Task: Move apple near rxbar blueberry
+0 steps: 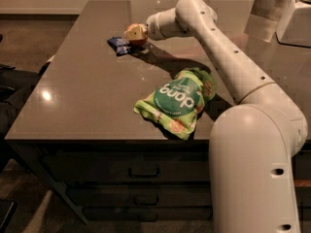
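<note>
The dark blue rxbar blueberry [119, 44] lies flat on the grey table [92, 96] toward the far left. My gripper [137, 34] reaches in from the right on the long white arm and is opening around the small red-orange apple [138, 38]. The apple sits low, just right of the bar and almost touching it, at or just above the tabletop. The gripper fingers hide part of the apple.
A large green "dang" chip bag [177, 101] lies at the table's middle right, near the front edge. A metal canister [265, 14] and a white appliance [297, 19] stand at the back right. Drawers [141, 170] run below the tabletop.
</note>
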{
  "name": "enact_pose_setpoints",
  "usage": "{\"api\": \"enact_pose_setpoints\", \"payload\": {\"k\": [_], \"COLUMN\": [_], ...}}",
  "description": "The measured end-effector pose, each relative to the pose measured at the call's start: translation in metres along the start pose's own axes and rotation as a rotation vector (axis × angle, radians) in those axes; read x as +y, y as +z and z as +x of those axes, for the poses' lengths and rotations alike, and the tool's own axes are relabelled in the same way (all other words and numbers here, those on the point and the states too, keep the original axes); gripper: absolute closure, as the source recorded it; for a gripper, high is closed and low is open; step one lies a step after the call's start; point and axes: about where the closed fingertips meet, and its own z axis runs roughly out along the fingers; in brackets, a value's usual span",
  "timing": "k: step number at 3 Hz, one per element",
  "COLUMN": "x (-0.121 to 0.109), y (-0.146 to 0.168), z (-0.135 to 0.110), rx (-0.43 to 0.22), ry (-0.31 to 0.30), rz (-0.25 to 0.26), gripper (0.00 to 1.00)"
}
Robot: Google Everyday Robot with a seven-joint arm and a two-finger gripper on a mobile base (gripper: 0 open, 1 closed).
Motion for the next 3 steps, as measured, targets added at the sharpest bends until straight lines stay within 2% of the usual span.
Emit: {"api": "enact_pose_setpoints", "payload": {"k": [1,2,3], "x": [0.0054,0.0081,0.0097], "y": [0.0114,0.0160,0.0187], "z": [0.0099,0.0126,0.0140], "rx": [0.033,0.039,0.042], "ry": [0.003,0.003,0.004], "rz": [-0.027,-0.034,-0.037], "gripper": [0.54,0.23,0.01]}}
